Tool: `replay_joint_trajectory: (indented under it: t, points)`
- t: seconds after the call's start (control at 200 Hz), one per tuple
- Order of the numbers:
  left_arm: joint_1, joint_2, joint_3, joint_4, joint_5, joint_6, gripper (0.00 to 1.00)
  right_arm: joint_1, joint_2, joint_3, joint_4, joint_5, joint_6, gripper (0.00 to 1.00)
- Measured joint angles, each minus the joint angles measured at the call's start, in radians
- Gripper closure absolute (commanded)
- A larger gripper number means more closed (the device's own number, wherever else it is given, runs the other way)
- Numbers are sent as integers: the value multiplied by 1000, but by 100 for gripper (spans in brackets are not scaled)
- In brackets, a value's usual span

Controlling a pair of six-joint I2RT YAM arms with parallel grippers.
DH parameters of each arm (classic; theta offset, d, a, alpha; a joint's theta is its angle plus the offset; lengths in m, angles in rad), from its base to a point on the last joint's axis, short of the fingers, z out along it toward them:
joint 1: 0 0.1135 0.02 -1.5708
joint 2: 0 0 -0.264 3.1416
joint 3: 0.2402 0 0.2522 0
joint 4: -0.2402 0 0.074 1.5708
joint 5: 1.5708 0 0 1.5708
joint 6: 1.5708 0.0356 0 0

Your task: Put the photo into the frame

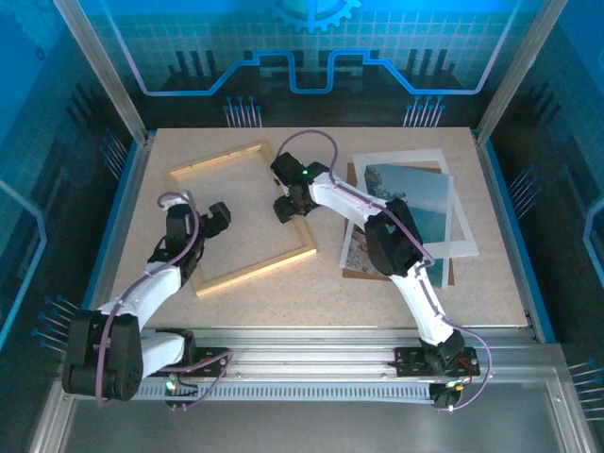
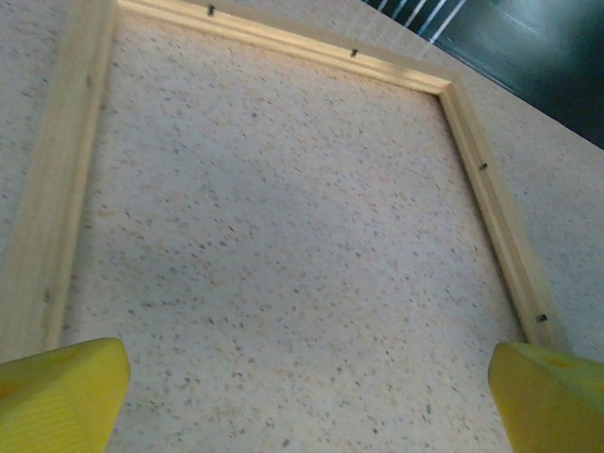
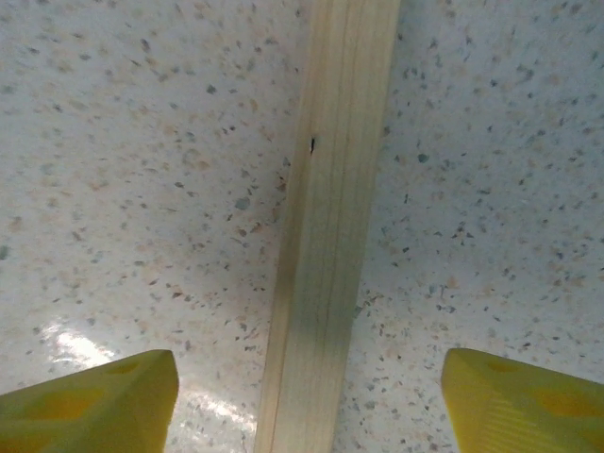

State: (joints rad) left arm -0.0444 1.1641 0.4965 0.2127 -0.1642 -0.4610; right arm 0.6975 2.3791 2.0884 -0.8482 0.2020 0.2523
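Wooden frame (image 3: 326, 236) close-up — photo (image 1: 420, 193) from above

I get bright, even overhead light — white glare on the speckled beige tabletop (image 3: 66, 344), faint shadow beside the thin light-wood picture frame (image 3: 326, 236).

**One of Each Flat Piece, Two of Each Arm Part**

One table (image 1: 491, 283) carries four flat pieces, one of each kind: one frame (image 1: 257, 269), one photo (image 1: 420, 193), one white mat (image 1: 462, 238) and one brown board (image 1: 363, 275). The frame has four wooden rails. In the left wrist view at least four small dark tabs (image 2: 353, 52) can be counted on those rails, and the right wrist view shows one. There are two robot arms, a left arm (image 1: 156, 283) and a right arm (image 1: 420, 283). That gives two grippers, the left gripper (image 1: 219, 219) and the right gripper (image 1: 288, 206). Each has two yellow fingers (image 3: 94, 401), four altogether.
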Motion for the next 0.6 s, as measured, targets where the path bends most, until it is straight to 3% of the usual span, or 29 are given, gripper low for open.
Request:
replay_joint_trajectory:
  t: [0.26,0.37,0.6]
  points:
    - [0,48,0,0,90,-36,1,-5,60,20,-26,8,31,47]
    - [0,79,0,0,119,-41,1,-5,62,20,-24,9,58,58]
    - [0,106,0,0,137,-64,1,-4,41,-28,20,9,152,72]
